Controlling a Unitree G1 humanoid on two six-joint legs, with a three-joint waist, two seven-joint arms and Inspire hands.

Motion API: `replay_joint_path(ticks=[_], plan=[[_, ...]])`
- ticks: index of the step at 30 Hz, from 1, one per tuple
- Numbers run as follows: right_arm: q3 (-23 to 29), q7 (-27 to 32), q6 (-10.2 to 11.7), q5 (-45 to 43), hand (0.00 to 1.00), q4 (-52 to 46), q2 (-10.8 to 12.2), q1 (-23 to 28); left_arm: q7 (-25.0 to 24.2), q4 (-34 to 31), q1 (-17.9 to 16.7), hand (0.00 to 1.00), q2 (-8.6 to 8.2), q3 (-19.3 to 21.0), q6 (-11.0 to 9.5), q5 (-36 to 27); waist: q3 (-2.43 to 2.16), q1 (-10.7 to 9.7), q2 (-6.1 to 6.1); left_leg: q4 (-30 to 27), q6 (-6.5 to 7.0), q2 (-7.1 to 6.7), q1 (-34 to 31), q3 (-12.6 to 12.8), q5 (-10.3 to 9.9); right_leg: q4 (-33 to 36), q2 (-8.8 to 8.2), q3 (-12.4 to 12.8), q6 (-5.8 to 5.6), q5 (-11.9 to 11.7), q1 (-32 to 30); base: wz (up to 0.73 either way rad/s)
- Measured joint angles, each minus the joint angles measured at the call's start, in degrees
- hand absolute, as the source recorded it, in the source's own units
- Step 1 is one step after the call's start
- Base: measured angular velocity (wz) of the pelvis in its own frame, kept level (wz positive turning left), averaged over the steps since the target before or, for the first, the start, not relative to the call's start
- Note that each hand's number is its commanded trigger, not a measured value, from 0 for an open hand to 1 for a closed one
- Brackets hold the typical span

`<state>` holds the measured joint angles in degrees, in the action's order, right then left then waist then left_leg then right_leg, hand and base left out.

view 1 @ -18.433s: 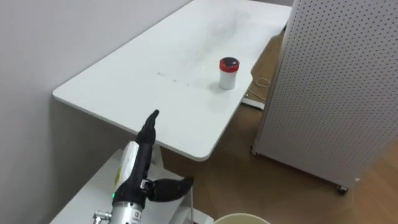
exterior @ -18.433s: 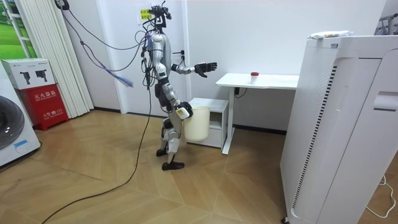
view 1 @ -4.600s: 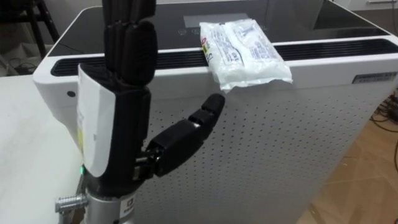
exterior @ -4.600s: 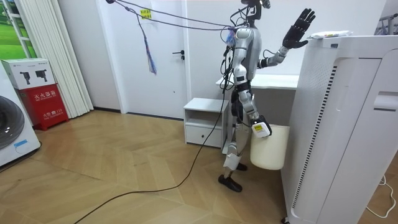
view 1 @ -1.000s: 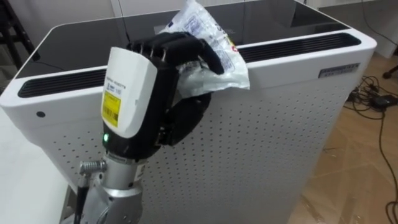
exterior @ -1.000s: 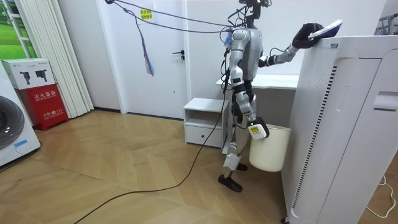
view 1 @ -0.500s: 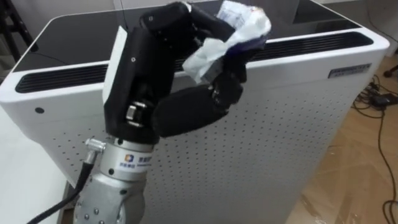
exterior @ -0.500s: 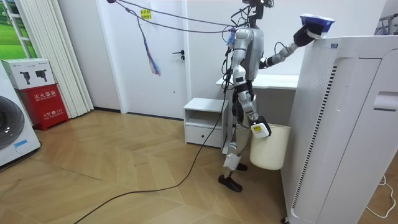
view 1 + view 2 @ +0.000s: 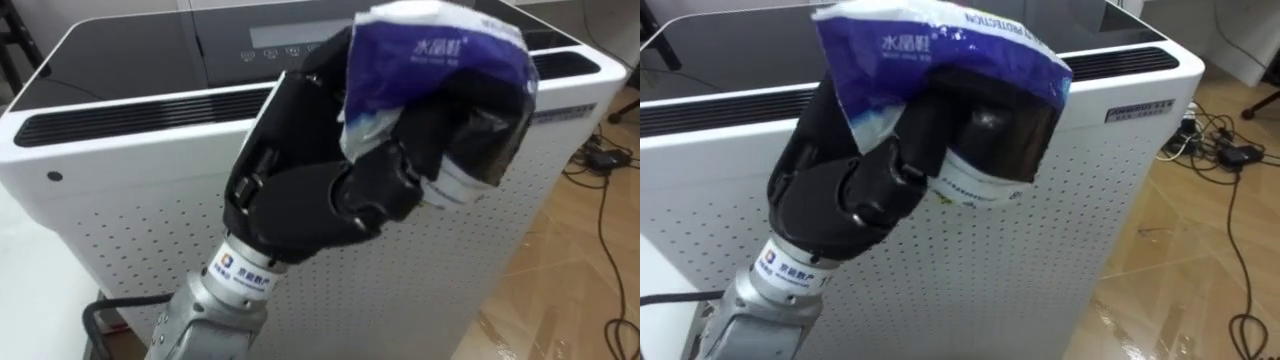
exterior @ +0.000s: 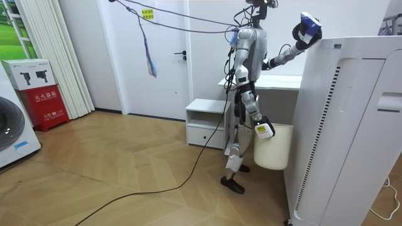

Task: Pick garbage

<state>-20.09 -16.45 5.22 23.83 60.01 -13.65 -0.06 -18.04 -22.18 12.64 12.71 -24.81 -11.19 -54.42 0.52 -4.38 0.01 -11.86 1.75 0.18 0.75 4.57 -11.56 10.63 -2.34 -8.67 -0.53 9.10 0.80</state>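
Packet (image 9: 430,62), blue-and-white and crumpled, is held in the air just above the top edge of the tall white perforated cabinet (image 9: 110,205). A cream bin (image 10: 274,152) hangs at the robot's right hand (image 10: 259,129). The left hand (image 9: 330,190) is curled tight around the packet.

Crinkled glossy plastic packet (image 9: 430,55); white unit (image 9: 120,210) with matt perforated front, glossy black top; shiny wood floor (image 9: 560,300)

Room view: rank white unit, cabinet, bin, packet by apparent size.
1. white unit
2-3. cabinet and bin: look alike, and the robot hides part of the cabinet
4. packet, in the left robot hand
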Motion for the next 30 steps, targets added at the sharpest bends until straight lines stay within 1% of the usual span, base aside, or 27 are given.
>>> replay_joint_path(ticks=[2,5,8,9,10,12,13,15,16,17,18,19,20,21,22,24,26,28,29,30], plan=[[-0.03,0.0,-0.12,0.02,1.0,-0.01,0.09,-0.12,-1.04,0.0,0.01,1.0,0.01,0.0,0.33,0.04,-0.01,0.02,0.02,-0.08,0.0,-0.01,-0.3,0.11,0.0,0.21,-0.03,-0.06,0.0,0.0,-0.37,-0.02],[-0.23,0.02,-0.42,0.05,1.0,0.04,0.14,-0.11,-1.91,0.35,0.0,1.0,0.15,0.0,0.9,2.43,0.03,0.27,0.06,-0.98,0.01,0.02,-1.14,0.11,0.0,0.95,-0.11,-0.02,0.01,-0.01,-1.05,0.0],[-0.96,0.02,-0.63,0.02,1.0,0.04,0.11,-0.05,-2.81,0.86,-0.16,1.0,0.15,-0.03,2.19,6.45,0.11,0.85,0.22,-0.97,0.0,0.17,-1.48,0.2,-0.01,1.29,-0.02,-0.03,0.19,-0.12,-1.62,-0.02],[-1.02,-0.01,-1.12,0.01,1.0,0.0,0.12,-0.03,-3.02,1.53,-0.58,1.0,0.11,-0.02,2.38,8.99,0.14,1.54,0.32,-0.95,0.0,0.23,-1.52,0.38,-0.01,1.7,-0.01,0.1,0.19,-0.12,-1.96,-0.09],[-1.01,-0.01,-1.24,0.01,1.0,0.05,0.07,-0.04,-3.21,2.25,-0.74,1.0,0.12,-0.04,2.43,10.07,0.17,1.77,0.36,-0.92,-0.01,0.24,-1.55,0.4,0.0,1.96,-0.04,0.2,0.2,-0.11,-2.19,-0.1],[-1.03,-0.01,-1.63,0.1,1.0,0.05,-0.08,-0.62,-3.66,6.81,-0.79,1.0,0.67,-0.05,2.51,12.16,0.35,2.21,0.74,-1.06,-0.03,0.21,-2.71,0.31,0.05,2.41,-0.07,0.36,0.25,-0.13,-3.12,-0.02],[-1.04,-0.01,-1.63,0.13,1.0,0.05,-0.06,-0.79,-3.62,7.95,-0.85,1.0,0.91,-0.05,2.52,12.59,0.32,2.3,0.88,-1.17,-0.03,0.21,-3.15,0.3,0.08,2.48,-0.06,0.35,0.27,-0.14,-3.4,0.0],[-1.09,0.0,-1.59,0.11,1.0,0.11,-0.01,-1.3,-3.46,12.24,-2.04,1.0,1.74,-0.08,2.47,15.44,0.43,2.35,1.18,-2.1,-0.04,0.26,-4.58,0.08,0.08,2.53,-0.06,-0.13,0.37,-0.2,-4.44,0.1],[-1.03,0.0,-1.58,0.11,1.0,0.14,-0.05,-1.58,-3.92,13.86,-2.84,1.0,2.11,-0.45,2.47,17.13,0.31,2.38,1.53,-2.94,-0.04,0.31,-5.9,-0.04,0.08,2.92,-0.08,-0.24,0.38,-0.2,-5.68,0.13],[-1.03,0.0,-1.58,0.13,1.0,0.15,-0.07,-1.81,-3.95,14.47,-3.19,1.0,2.18,-0.93,2.47,17.98,0.41,2.53,1.6,-3.33,-0.03,0.34,-6.64,-0.1,0.08,3.11,-0.12,-0.28,0.4,-0.21,-6.3,0.1],[-1.04,0.0,-1.58,0.1,1.0,0.3,0.07,-2.34,-3.97,16.15,-3.76,1.0,1.93,-1.8,2.47,19.56,0.54,2.73,1.75,-4.03,-0.02,0.4,-7.91,-0.18,0.09,3.4,-0.24,-0.85,0.49,-0.27,-7.28,0.07],[-1.08,0.0,-1.55,0.05,1.0,0.3,0.12,-2.52,-3.97,17.21,-3.92,1.0,1.96,-2.24,2.47,20.59,0.57,3.01,1.82,-4.07,-0.02,0.42,-8.24,-0.18,0.1,3.54,-0.33,-0.91,0.52,-0.28,-7.7,0.0],[-1.15,0.0,-1.55,-0.09,1.0,0.3,0.17,-3.07,-3.95,19.32,-4.66,1.0,1.73,-2.49,2.48,21.82,0.84,3.14,1.97,-4.0,-0.02,0.44,-8.57,-0.15,0.1,3.6,-0.52,-0.94,0.58,-0.32,-8.14,0.0],[-1.16,0.01,-1.53,-0.15,1.0,0.07,0.14,-3.52,-3.57,20.86,-5.8,1.0,1.65,-2.49,2.47,22.85,0.85,3.06,2.1,-4.04,-0.02,0.45,-9.27,-0.06,0.11,4.07,-0.55,-0.98,0.58,-0.32,-9.01,-0.03],[-1.17,0.01,-1.51,-0.14,1.0,-0.04,0.11,-3.68,-3.48,21.79,-6.18,1.0,1.65,-2.49,2.47,23.02,0.86,3.06,2.11,-4.1,0.01,0.45,-9.63,-0.05,0.16,4.25,-0.56,-1.05,0.58,-0.32,-9.42,0.0],[-1.16,0.02,-1.48,0.03,1.0,0.29,0.23,-4.35,-3.31,26.84,-6.82,1.0,1.68,-2.34,2.06,25.47,1.15,3.3,2.11,-4.92,0.03,0.54,-11.24,-0.1,0.2,4.75,-0.67,-2.38,0.65,-0.36,-10.62,0.08],[-1.17,0.1,-1.47,0.27,1.0,0.48,0.21,-5.32,-2.1,30.77,-6.93,1.0,1.24,-2.28,2.08,27.76,1.23,3.41,2.07,-5.66,0.09,0.52,-13.13,-0.07,0.25,5.88,-1.06,-3.04,0.74,-0.3,-12.74,0.02],[-1.13,0.33,-1.44,0.38,1.0,1.06,0.48,-6.77,-0.87,34.2,-6.87,1.0,1.11,-1.9,2.05,29.61,1.34,3.62,2.02,-6.25,0.2,0.52,-15.2,-0.04,0.48,6.47,-1.12,-3.05,1.07,-0.49,-14.82,0.0],[-1.17,0.44,-1.44,0.36,1.0,2.47,1.07,-8.24,0.0,36.56,-6.76,1.0,1.0,-1.74,2.04,31.24,1.44,3.95,1.9,-6.22,0.21,0.47,-15.98,-0.01,0.71,6.76,-1.28,-3.01,1.18,-0.59,-15.76,0.0],[-1.17,0.62,-1.2,0.35,1.0,4.25,1.67,-9.62,0.55,39.15,-6.44,1.0,0.79,-1.83,2.02,32.57,1.61,3.8,1.71,-6.13,0.21,0.38,-16.52,-0.03,0.93,7.11,-1.6,-3.03,1.18,-0.59,-16.45,0.0]])
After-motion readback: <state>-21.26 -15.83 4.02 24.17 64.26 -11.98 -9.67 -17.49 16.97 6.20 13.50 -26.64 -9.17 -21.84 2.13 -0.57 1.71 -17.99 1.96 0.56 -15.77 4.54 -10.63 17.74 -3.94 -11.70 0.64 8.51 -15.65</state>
